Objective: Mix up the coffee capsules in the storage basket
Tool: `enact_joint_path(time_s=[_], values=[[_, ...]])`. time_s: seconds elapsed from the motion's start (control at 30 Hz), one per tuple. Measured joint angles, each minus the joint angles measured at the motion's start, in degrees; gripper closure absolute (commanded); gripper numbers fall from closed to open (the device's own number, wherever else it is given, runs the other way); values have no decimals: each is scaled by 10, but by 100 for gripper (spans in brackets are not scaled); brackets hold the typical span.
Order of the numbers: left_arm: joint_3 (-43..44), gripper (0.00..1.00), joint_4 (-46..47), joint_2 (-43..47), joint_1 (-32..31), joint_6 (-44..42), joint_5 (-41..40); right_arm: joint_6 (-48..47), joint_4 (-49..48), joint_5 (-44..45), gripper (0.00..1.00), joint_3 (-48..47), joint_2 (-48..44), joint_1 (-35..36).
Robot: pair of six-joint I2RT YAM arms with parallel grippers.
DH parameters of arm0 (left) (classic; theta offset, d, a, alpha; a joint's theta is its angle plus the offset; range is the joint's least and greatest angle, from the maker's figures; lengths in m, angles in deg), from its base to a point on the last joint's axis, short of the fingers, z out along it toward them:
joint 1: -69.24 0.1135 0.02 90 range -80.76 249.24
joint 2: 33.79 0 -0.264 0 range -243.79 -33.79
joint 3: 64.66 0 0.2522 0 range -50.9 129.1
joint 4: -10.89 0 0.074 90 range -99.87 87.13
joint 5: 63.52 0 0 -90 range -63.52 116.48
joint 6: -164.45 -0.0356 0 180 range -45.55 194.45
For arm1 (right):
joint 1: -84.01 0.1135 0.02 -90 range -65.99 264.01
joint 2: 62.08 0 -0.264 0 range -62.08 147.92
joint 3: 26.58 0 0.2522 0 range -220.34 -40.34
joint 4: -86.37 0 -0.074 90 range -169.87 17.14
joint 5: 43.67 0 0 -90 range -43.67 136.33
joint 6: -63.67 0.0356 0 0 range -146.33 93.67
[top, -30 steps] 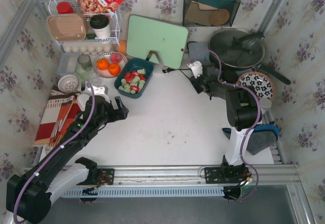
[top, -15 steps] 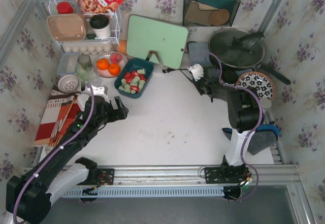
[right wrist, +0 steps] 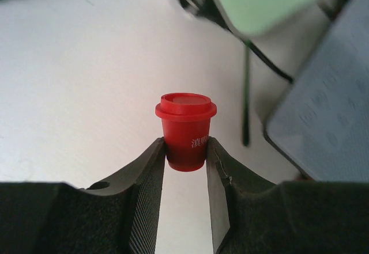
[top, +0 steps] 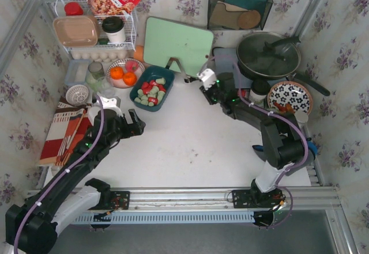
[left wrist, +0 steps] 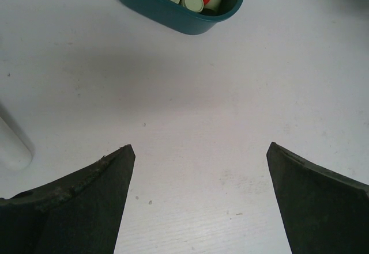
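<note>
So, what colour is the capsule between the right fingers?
The capsule is bright red; right wrist view.

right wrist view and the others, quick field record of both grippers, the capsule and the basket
right gripper: closed on red capsule, held upright
left gripper: open, empty, above the table
storage basket: holds coffee capsules, red and pale green together
held capsule location: outside the basket, to its right in the top view

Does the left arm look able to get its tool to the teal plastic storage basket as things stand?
Probably yes: the open left tool faces the teal rectangular plastic basket across white tabletop, and nothing lies between them.
</note>
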State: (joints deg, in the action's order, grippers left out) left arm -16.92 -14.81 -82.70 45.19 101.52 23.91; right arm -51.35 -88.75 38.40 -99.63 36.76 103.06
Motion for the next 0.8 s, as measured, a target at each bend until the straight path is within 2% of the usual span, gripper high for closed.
enact_joint_path(time_s=[0.17, 0.33, 0.63, 0.67, 0.8], values=[[0, 1, 0, 3, 0, 0, -3, 12, -44, 4, 72, -16, -1, 98], [-1, 0, -2, 4, 0, 0, -7, 37, -73, 7, 72, -117, 72, 189], [-1, 1, -5, 19, 0, 0, -15, 103, -76, 31, 71, -300, 254, 229], [-1, 1, -5, 20, 0, 0, -15, 111, -77, 35, 69, -310, 264, 230], [-1, 1, -5, 18, 0, 0, -15, 131, -88, 59, 47, -325, 294, 230]])
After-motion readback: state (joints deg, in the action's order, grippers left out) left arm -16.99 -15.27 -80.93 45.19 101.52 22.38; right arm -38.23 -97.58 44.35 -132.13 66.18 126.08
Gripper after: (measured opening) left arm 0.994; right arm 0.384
